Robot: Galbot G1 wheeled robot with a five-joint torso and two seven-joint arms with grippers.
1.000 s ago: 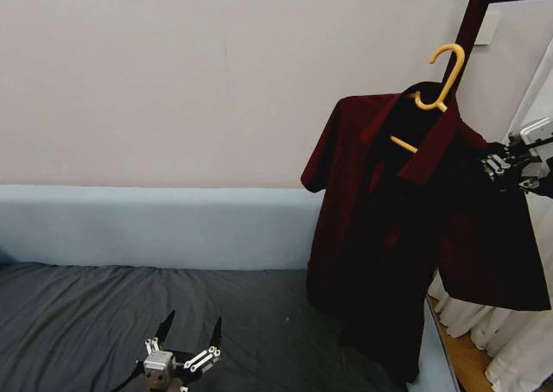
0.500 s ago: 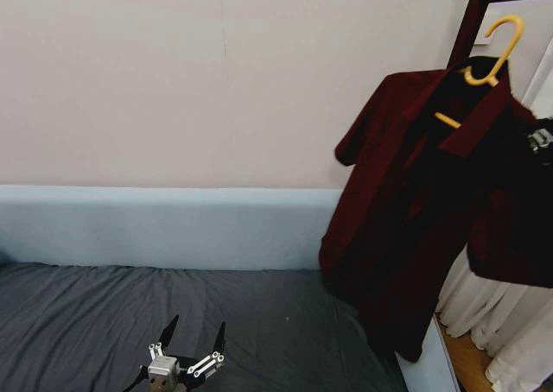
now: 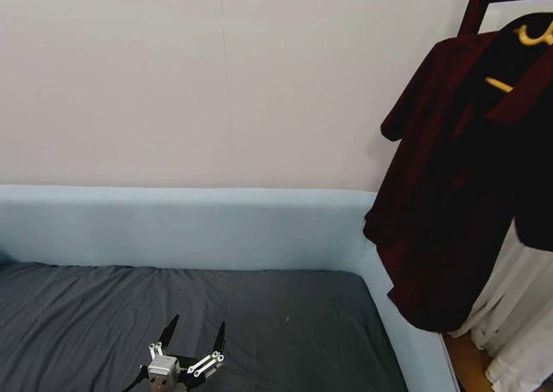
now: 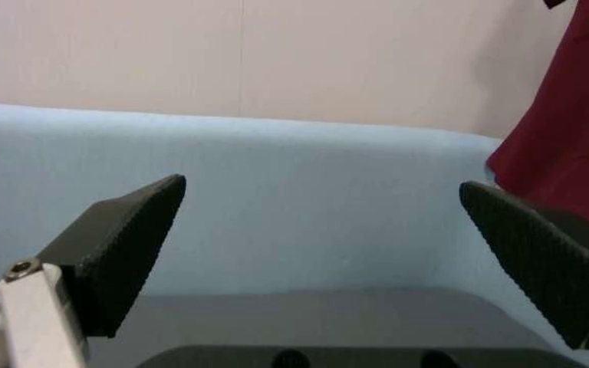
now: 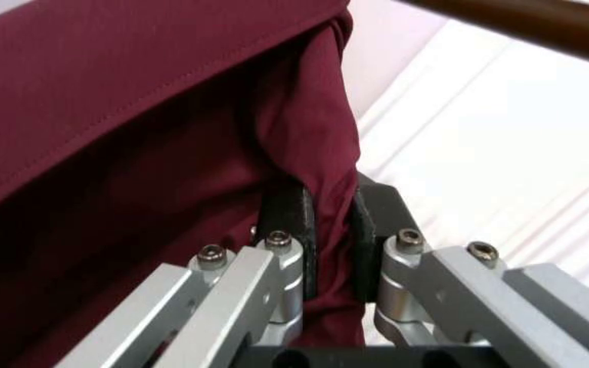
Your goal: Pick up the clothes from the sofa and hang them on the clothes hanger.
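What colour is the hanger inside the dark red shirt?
Yellow: the hanger shows best in the head view, under the collar of the shirt.

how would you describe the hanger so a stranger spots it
Right of the pale blue sofa stands a dark wooden rack. Beside it is a dark red shirt, pinched by the right hand; the hanger is the only yellow thing, inside its collar.

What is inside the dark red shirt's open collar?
A yellow hanger: part of its hook and one arm show; the shirt covers the rest. The right gripper is shut on its cloth; the left gripper is open over the sofa.
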